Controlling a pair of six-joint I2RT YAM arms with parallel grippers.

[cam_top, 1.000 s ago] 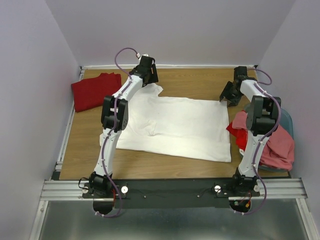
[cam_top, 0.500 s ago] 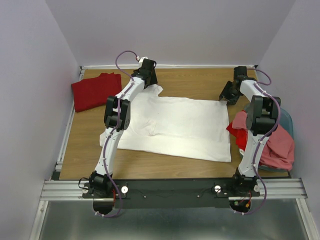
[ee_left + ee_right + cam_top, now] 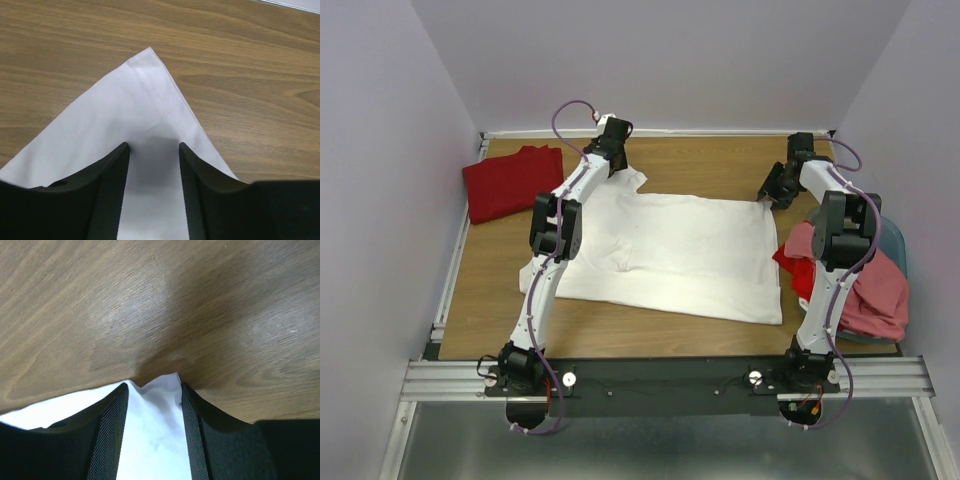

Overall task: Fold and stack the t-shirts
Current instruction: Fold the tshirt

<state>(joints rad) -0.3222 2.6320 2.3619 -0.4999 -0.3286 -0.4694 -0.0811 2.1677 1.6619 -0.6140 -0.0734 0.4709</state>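
Observation:
A large white t-shirt [image 3: 670,245] lies spread flat on the wooden table [image 3: 710,165]. My left gripper [image 3: 616,166] is down at its far left sleeve corner. In the left wrist view the jaws of the left gripper [image 3: 152,146] stand apart over the white cloth [image 3: 135,95], which lies flat between them. My right gripper [image 3: 768,194] is at the shirt's far right corner. In the right wrist view the right gripper [image 3: 154,386] has its jaws apart with the slightly bunched corner of the cloth [image 3: 155,425] between them, touching the right finger [image 3: 192,435].
A folded dark red t-shirt [image 3: 508,180] lies at the far left of the table. A pile of red [image 3: 792,262] and pink t-shirts [image 3: 875,290] hangs over a teal bin [image 3: 897,240] at the right edge. Walls close in on three sides.
My left gripper has shifted a little and lowered onto the sleeve corner. My right gripper has edged toward the far right corner. The shirt has not moved.

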